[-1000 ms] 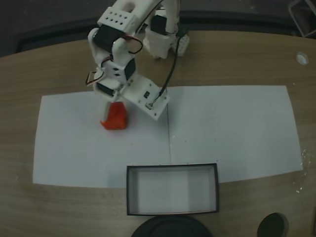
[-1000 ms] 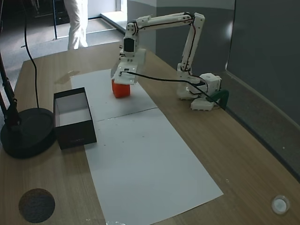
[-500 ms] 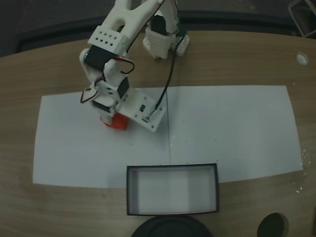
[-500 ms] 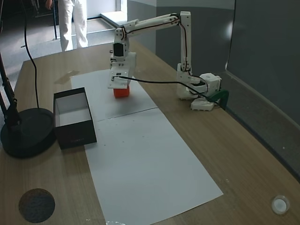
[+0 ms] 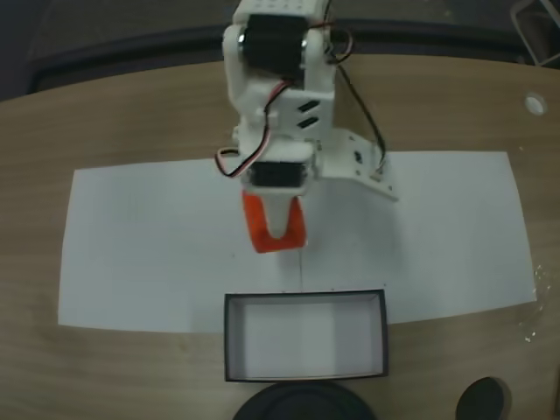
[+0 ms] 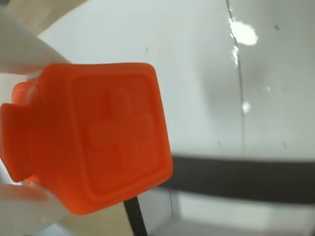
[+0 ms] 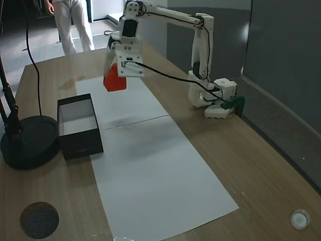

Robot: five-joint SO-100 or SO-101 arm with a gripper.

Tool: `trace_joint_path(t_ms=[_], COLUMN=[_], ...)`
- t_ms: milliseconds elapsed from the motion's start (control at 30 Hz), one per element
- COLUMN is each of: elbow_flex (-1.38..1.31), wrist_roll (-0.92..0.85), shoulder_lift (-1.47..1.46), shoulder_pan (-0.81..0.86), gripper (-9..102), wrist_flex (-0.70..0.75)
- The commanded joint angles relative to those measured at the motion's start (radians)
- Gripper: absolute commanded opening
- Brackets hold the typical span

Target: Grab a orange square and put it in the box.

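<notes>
My gripper (image 5: 273,233) is shut on the orange square (image 5: 262,229) and holds it in the air above the white paper, a short way behind the box (image 5: 306,339). In a fixed view from the side, the orange square (image 7: 113,82) hangs in the gripper (image 7: 115,83) well above the table, to the right of and higher than the box (image 7: 82,144). The wrist view shows the orange square (image 6: 93,137) up close with a raised plus mark, a white finger (image 6: 19,49) against it, and the box's black wall (image 6: 241,179) below.
A round black base (image 5: 302,404) (image 7: 27,143) sits right beside the box. White paper sheets (image 5: 437,227) cover the wooden table. A dark round spot (image 7: 39,219) and a small white disc (image 7: 299,219) lie near the table's edge. A person's legs (image 7: 70,25) stand beyond the table.
The gripper has lifted the orange square off the paper and carried it up and toward the box. The arm has swung round with it.
</notes>
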Motion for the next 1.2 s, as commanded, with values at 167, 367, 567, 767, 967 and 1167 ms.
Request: trace_joint_path(t_ms=[167,367,567,767,967,1167], elbow_flex=[-0.318,-0.324,-0.325,-0.325,-0.324,-0.436], wrist_roll=[0.023,0.025,0.025,0.029,0.031,0.043], shoulder_lift=[0.017,-0.187,-0.379,-0.485,-0.508,-0.459], shoulder_pan=[-0.321,-0.221,-0.101,-0.077,-0.083,-0.077], gripper=[7,7,7,8,35,30], wrist_flex=[-0.081,-0.235,-0.278,-0.308,-0.305,-0.193])
